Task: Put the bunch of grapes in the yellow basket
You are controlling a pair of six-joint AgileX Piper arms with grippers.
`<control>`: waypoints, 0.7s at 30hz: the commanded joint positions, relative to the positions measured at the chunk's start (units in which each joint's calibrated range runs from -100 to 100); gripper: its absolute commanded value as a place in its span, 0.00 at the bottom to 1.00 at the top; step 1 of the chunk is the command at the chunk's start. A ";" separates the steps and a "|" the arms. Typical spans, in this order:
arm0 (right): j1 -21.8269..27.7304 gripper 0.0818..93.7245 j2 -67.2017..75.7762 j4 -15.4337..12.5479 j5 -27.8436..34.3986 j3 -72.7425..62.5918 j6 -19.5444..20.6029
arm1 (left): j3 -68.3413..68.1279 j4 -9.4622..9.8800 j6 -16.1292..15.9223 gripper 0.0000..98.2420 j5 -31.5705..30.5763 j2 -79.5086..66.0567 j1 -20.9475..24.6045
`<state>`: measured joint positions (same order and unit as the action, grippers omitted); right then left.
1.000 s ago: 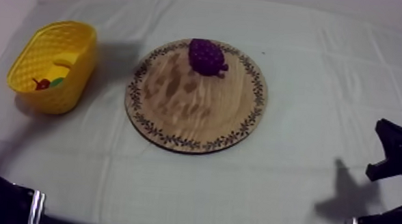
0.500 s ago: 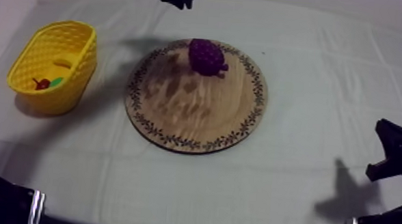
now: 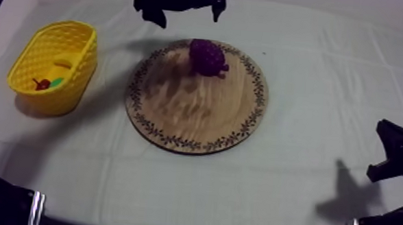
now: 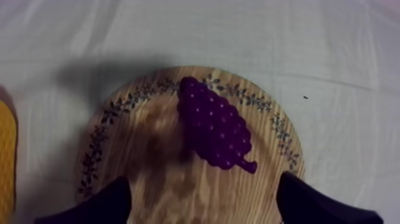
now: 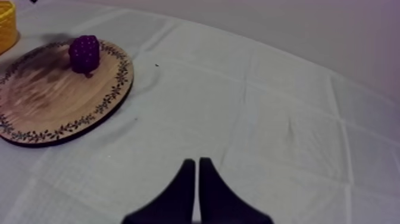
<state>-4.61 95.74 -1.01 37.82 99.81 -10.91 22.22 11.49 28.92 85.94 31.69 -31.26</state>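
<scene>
The purple bunch of grapes (image 3: 206,56) lies on the far part of the round wooden board (image 3: 190,113), stem toward the right. My left gripper (image 3: 188,16) hangs over the far rim of the board, just behind the grapes, open and holding nothing. In the left wrist view its two black fingers (image 4: 95,205) stand wide apart above the board (image 4: 149,149), with the grapes (image 4: 214,122) ahead of them and untouched. The yellow basket (image 3: 79,42) stands at the left. My right gripper (image 5: 197,164) is shut on nothing, low over the cloth at the right.
Inside the basket lie a banana (image 3: 64,62), a small red fruit (image 3: 41,84) and a green piece (image 3: 57,82). The right arm (image 3: 397,153) sits at the right edge, its shadow on the cloth beside it. Bare cloth lies between board and basket.
My left arm has come in from the upper left to the far rim of the board, and its fingers have spread apart. Grapes, board, basket and right arm have not moved.
</scene>
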 commanded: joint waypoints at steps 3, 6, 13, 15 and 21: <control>0.02 0.00 0.01 0.01 0.00 -0.03 -0.01 | 0.59 -0.78 0.43 0.98 0.86 1.36 0.00; 0.02 0.00 0.01 0.01 0.00 -0.03 -0.01 | 1.38 -1.17 0.95 0.98 1.07 3.06 0.09; 0.02 0.00 0.01 0.01 0.00 -0.03 -0.01 | 5.21 -1.84 2.34 0.98 1.20 9.15 0.46; 0.02 0.00 0.01 0.01 0.00 -0.03 -0.01 | 6.50 -2.11 2.67 0.98 1.42 11.09 0.53; 0.02 0.00 0.01 0.01 0.00 -0.03 -0.01 | 10.97 -2.81 3.68 0.98 2.85 16.50 0.60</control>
<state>-4.61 95.74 -1.01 37.82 99.81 -10.91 32.16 8.84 32.49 88.59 47.04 -30.68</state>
